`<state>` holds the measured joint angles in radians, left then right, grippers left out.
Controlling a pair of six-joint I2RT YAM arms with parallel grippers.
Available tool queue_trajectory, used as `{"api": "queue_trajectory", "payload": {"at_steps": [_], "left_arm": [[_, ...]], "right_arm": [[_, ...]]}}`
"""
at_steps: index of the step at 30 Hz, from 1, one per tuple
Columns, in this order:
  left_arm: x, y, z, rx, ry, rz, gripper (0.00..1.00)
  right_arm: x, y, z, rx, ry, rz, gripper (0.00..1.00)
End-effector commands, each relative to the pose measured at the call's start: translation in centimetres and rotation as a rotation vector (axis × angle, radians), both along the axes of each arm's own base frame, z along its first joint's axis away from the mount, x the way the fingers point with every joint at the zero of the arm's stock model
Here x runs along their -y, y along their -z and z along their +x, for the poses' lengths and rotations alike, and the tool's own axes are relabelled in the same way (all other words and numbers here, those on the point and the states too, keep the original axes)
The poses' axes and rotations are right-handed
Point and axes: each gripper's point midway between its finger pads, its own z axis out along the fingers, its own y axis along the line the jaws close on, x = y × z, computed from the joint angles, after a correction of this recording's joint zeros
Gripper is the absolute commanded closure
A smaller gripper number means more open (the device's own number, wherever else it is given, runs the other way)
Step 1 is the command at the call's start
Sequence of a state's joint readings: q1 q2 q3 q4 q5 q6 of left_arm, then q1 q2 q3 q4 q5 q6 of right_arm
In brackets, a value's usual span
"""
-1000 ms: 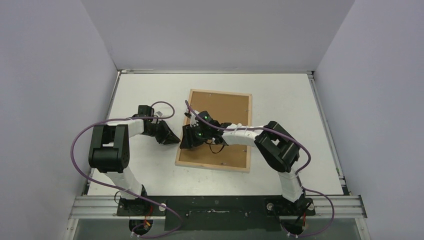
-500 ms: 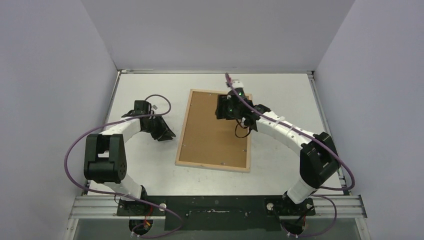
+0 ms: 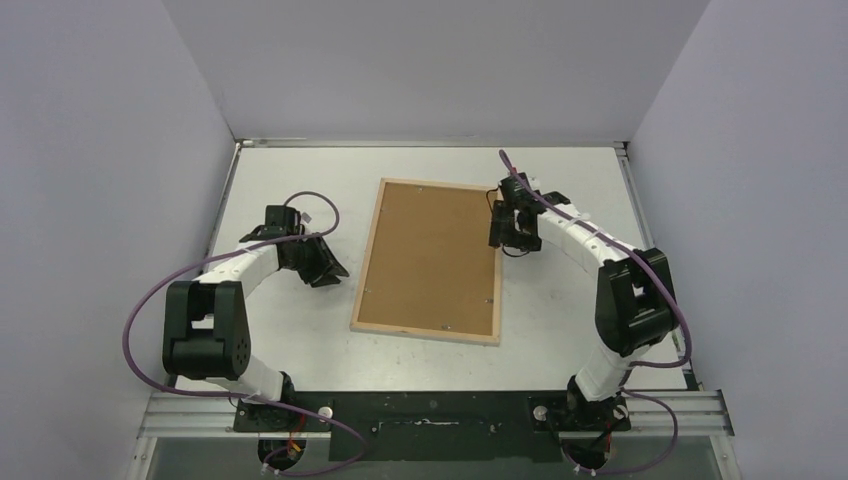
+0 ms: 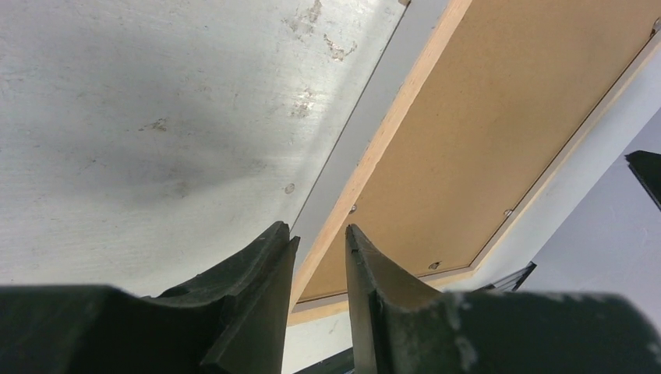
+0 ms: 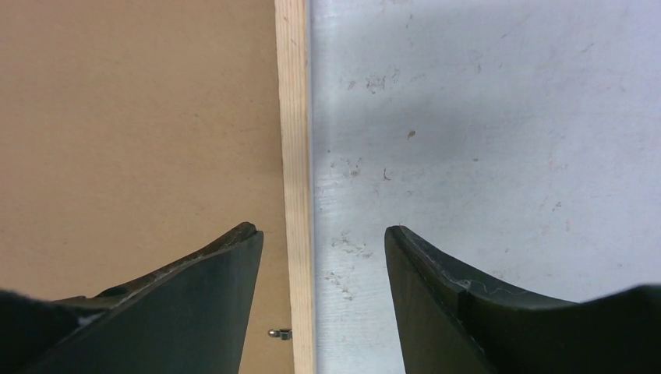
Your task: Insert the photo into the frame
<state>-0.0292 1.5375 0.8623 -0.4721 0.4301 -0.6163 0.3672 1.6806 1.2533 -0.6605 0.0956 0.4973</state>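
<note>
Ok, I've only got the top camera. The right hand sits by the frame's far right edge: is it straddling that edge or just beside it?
Observer: Straddling. In the right wrist view the pale wood rail of the frame runs up between the open fingers of the right hand, with nothing gripped.
Operator: What's under each finger?
Observer: One finger is over the brown backing board, the other over the bare table.
Operator: And the left hand?
Observer: In its wrist view the left hand is empty, its fingers only slightly apart, and the frame rail nearest it shows through the gap.
</note>
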Motion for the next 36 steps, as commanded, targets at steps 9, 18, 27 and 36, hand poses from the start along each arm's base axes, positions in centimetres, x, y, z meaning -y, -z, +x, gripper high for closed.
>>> {"api": "queue_trajectory", "payload": {"at_steps": [9,18,27,36], "left_arm": [[1.8,-0.2,-0.5,0.017,0.090,-0.078,0.59],[2.2,1.1,-1.4,-0.049,0.107,-0.049,0.59],[2.1,1.1,-3.2,-0.073,0.116,-0.026,0.60],[2.2,2.3,-3.7,-0.106,0.131,0.004,0.61]], "right_arm": [[-3.1,-0.3,-1.7,-0.062,-0.092,0.109,0.51],[-7.4,-0.6,-7.0,-0.100,-0.292,0.068,0.57],[-11.9,1.8,-14.4,-0.237,-0.546,0.180,0.52],[-16.2,2.7,-14.9,-0.238,-0.669,0.271,0.72]]}}
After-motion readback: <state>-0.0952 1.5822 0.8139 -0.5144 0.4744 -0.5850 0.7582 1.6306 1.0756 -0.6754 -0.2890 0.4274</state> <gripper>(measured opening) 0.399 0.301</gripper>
